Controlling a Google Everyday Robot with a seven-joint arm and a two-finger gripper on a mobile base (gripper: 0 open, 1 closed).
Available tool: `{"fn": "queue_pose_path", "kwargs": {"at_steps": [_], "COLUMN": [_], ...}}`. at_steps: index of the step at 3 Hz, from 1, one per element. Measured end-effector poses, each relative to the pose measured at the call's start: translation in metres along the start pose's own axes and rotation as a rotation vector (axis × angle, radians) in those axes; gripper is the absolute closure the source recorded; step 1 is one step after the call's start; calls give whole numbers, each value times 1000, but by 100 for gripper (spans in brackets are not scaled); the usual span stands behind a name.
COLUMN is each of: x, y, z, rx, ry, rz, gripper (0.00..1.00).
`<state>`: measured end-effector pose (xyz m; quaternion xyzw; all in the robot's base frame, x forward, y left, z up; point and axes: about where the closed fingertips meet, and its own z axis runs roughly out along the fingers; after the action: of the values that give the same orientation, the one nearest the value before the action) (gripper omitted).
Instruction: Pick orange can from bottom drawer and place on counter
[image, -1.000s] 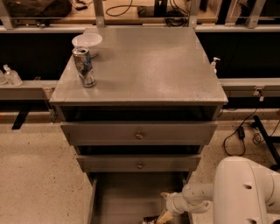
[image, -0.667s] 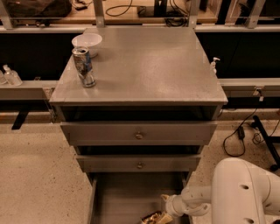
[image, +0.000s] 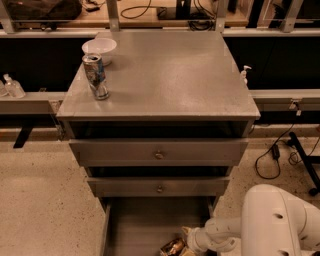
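The orange can (image: 172, 247) lies at the front of the open bottom drawer (image: 135, 220), at the lower edge of the camera view, partly cut off. My gripper (image: 187, 241) reaches into the drawer from the right and sits right against the can's right side. My white arm (image: 270, 220) fills the lower right corner. The counter (image: 170, 75) is the flat grey top of the cabinet, above the two shut upper drawers.
A taller blue-and-silver can (image: 96, 76) stands at the counter's left edge, with a white bowl (image: 99, 48) behind it. Cables (image: 272, 155) lie on the speckled floor to the right. Shelf rails run behind the cabinet on both sides.
My gripper has edged slightly left towards the orange can inside the bottom drawer. The can has shifted slightly up the picture; everything on the counter stays in place.
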<state>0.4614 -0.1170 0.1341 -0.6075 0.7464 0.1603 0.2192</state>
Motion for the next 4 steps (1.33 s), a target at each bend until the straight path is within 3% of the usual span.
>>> {"fn": "queue_pose_path", "kwargs": {"at_steps": [1, 2, 3, 4], "x": [-8, -16, -12, -5], "y": [1, 0, 1, 4], "z": [3, 10, 16, 22], "rx": [29, 29, 20, 6], "ry": [-17, -29, -26, -28], "rz": [-37, -89, -96, -91], "gripper": [27, 25, 25, 43]}}
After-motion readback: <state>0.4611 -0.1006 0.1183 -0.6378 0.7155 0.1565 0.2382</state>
